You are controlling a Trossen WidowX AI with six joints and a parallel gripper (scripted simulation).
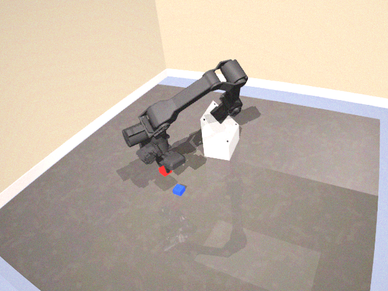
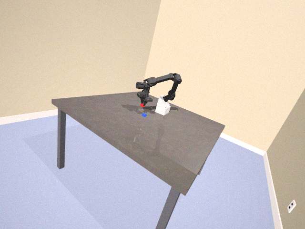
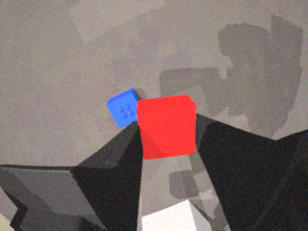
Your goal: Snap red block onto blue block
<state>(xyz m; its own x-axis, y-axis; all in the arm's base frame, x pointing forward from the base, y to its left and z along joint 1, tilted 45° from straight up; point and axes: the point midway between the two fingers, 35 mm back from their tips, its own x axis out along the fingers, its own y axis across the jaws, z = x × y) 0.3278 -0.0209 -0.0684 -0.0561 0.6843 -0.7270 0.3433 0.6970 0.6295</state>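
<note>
My gripper is shut on the red block, which sits between the two fingertips and is held above the table. The blue block lies on the table with its studs facing up, apart from the red block. In the wrist view the blue block shows just left of the red block, turned at an angle to it, and its right edge is partly covered. The underside of the red block is hidden.
The white arm base stands on the dark table, to the right of the gripper in the top and exterior views. Shadows of the arm fall on the table around the gripper. Walls stand beyond the table.
</note>
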